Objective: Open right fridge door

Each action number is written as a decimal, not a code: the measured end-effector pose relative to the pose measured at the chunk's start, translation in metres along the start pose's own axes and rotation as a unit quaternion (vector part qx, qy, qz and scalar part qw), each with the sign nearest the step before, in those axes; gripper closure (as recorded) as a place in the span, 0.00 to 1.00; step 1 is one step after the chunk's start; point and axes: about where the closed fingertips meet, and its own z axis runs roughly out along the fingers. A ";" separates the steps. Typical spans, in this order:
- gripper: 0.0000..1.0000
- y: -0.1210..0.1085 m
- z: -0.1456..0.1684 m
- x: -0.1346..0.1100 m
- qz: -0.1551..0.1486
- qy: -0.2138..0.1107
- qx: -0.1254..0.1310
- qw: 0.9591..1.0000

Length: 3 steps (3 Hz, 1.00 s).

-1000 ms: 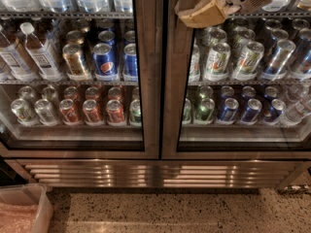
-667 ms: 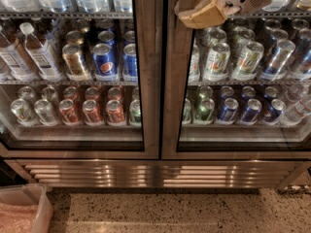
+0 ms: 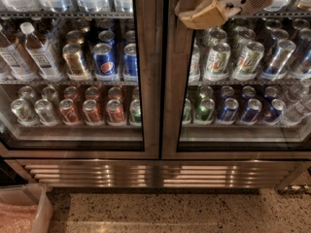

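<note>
The right fridge door (image 3: 243, 106) is a glass pane in a brushed steel frame. Green-and-white cans stand on its upper shelf and blue cans on the lower one. It sits flush with the twin left door (image 3: 73, 72), which shows Pepsi cans, red cans and bottles. My gripper (image 3: 199, 11), tan and white, is at the top of the view. It sits against the right door's left frame edge (image 3: 172, 81), next to the centre seam.
A steel vent grille (image 3: 155, 174) runs along the fridge base. A white bin (image 3: 24, 210) with pink contents stands on the speckled floor (image 3: 170, 212) at the bottom left. A dark gap lies left of the fridge base.
</note>
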 end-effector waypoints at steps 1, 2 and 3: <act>1.00 0.000 0.002 0.000 -0.001 -0.003 -0.002 1.000; 1.00 0.000 0.002 0.000 -0.001 -0.003 -0.002 1.000; 1.00 0.000 0.002 0.000 -0.001 -0.004 -0.003 1.000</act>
